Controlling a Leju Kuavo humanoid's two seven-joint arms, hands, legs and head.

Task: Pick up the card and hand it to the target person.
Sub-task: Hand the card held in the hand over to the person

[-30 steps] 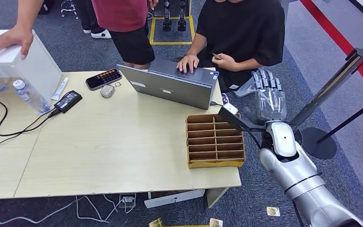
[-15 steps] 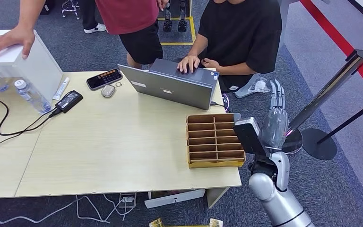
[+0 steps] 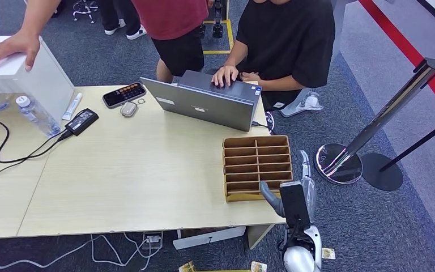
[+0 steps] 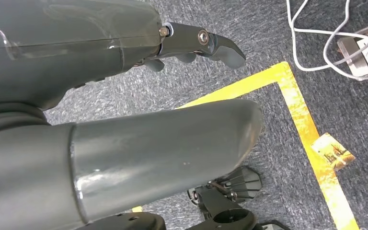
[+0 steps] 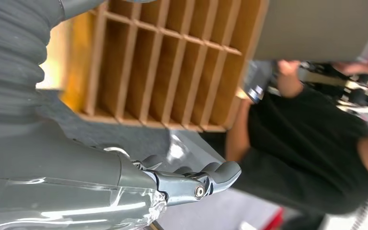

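Observation:
My right hand (image 3: 299,194) hangs low beside the table's front right corner, fingers straight and apart, holding nothing. Just to its left stands the wooden slotted box (image 3: 257,167), whose slots look bare; the right wrist view shows the box (image 5: 172,62) close by the fingers (image 5: 196,184). A person in a black shirt (image 3: 294,39) sits at the laptop (image 3: 204,102) with both hands at it; I cannot make out a card there. My left hand (image 4: 124,48) hangs over the carpet, holding nothing. A small card (image 4: 333,151) lies on the floor by yellow tape.
A person in a red shirt (image 3: 170,17) stands behind the table (image 3: 119,187), one hand on a white box (image 3: 28,73). A bottle (image 3: 34,116), charger (image 3: 81,121) and phone (image 3: 123,94) lie at the back left. A barrier post base (image 3: 338,163) stands right. Loose cards (image 3: 327,253) dot the floor.
My right arm has dropped from up near the seated person down to the table's front right corner. The person in red has stepped to the right.

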